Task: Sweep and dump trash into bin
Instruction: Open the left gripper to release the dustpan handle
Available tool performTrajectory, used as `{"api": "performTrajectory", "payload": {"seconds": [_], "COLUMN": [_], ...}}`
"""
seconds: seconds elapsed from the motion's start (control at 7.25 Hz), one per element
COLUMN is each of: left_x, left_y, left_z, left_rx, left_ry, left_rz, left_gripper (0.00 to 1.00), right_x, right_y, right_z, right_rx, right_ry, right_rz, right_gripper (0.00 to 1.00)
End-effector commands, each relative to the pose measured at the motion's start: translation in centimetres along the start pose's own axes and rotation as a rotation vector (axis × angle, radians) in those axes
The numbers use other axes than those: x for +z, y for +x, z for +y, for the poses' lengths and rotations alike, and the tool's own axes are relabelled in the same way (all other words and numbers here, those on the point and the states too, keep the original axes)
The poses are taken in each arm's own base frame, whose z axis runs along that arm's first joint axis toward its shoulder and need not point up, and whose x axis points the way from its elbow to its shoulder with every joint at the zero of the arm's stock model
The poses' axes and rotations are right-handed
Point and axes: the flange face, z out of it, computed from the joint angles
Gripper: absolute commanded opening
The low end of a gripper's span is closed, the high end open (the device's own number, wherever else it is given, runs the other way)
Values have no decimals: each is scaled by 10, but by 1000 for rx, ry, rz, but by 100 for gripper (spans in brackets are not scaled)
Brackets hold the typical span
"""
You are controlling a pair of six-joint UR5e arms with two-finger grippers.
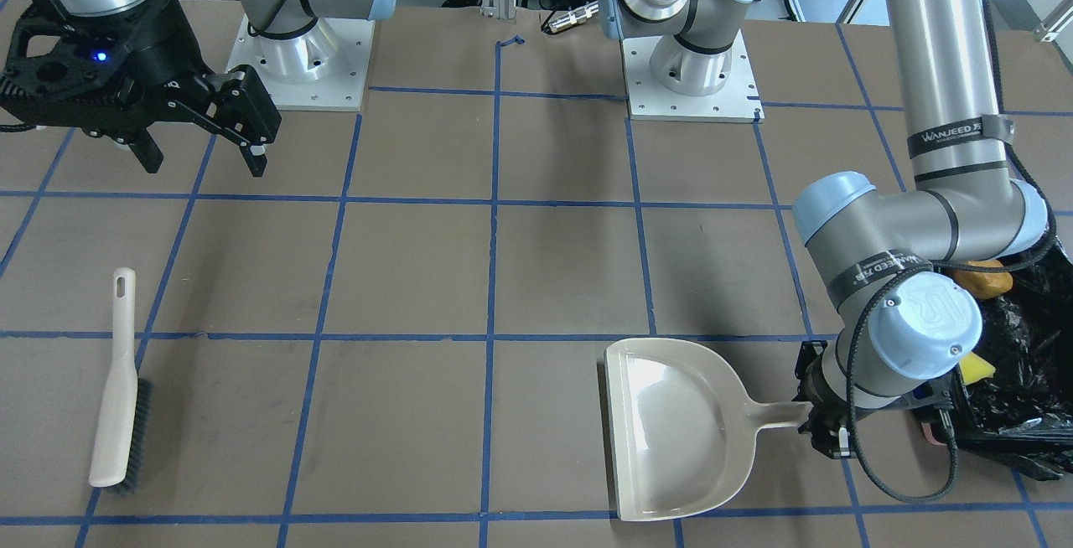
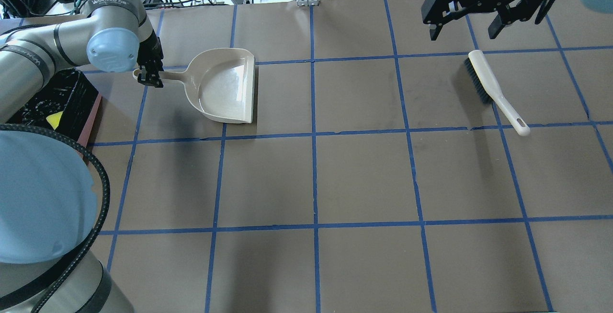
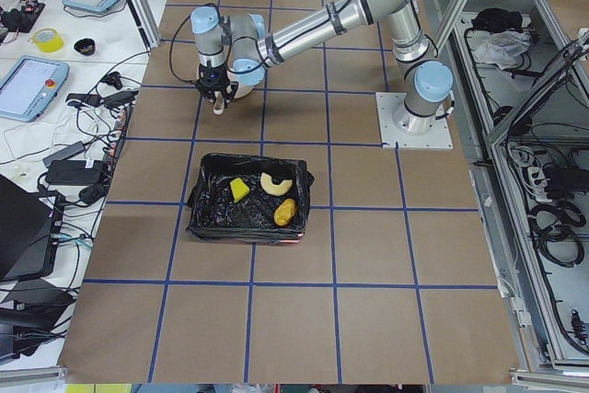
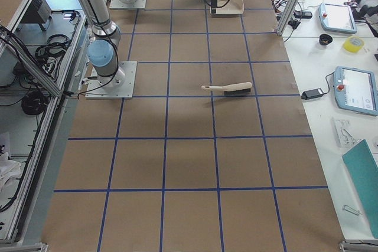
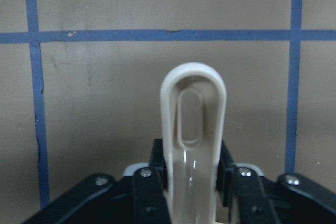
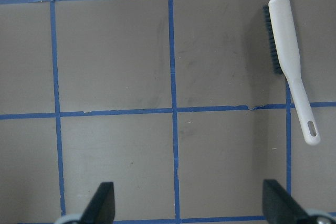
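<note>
Left claw [image 2: 151, 77] clamped on the dustpan [image 2: 225, 85] handle!
Right claw [image 2: 463, 33] hangs spread wide above the desk [image 2: 311, 179]; sponge [image 3: 238, 189], croissant [image 3: 273, 182] and potato [image 3: 285, 213] lie in the bin [image 3: 207, 218].

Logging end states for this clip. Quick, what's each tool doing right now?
Left tool: closed on the dustpan handle.
Right tool: open, holding nothing.

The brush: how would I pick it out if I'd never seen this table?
Start at the brown table gridded with blue tape, and find the open right gripper hanging over its far side. The brush lies flat close by. Unlike the wide beige dustpan, it is slim, with dark bristles along one edge.
</note>
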Motion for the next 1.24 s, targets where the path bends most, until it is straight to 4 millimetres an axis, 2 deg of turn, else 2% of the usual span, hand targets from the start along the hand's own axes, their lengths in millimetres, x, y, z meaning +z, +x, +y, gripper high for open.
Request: {"api": "performTrajectory", "payload": {"seconds": [0.0,0.28,0.55,0.69,0.83,0.97,1.1], "left_x": [7,10,15,12,7,-10,-47], "left_y": [0,0,-1,-1,0,1,-4], "left_z": [1,2,2,1,0,-1,6], "left_rx": [-4,-9,9,8,7,16,186], "left_ry": [-4,-3,0,2,7,9,22], "left_rz": [-11,-16,-26,-15,5,37,91], "left_gripper": [17,21,56,64,79,83,89], "right_x": [0,0,0,0,0,0,1], "right_y": [0,0,0,0,1,1,1], "right_z": [0,0,0,0,0,0,0], "right_rx": [1,1,1,1,2,2,2], "right_ry": [0,-3,-3,-3,-1,-1,-3], "right_rz": [0,0,0,0,0,0,0], "right_gripper": [100,100,100,100,100,100,100]}}
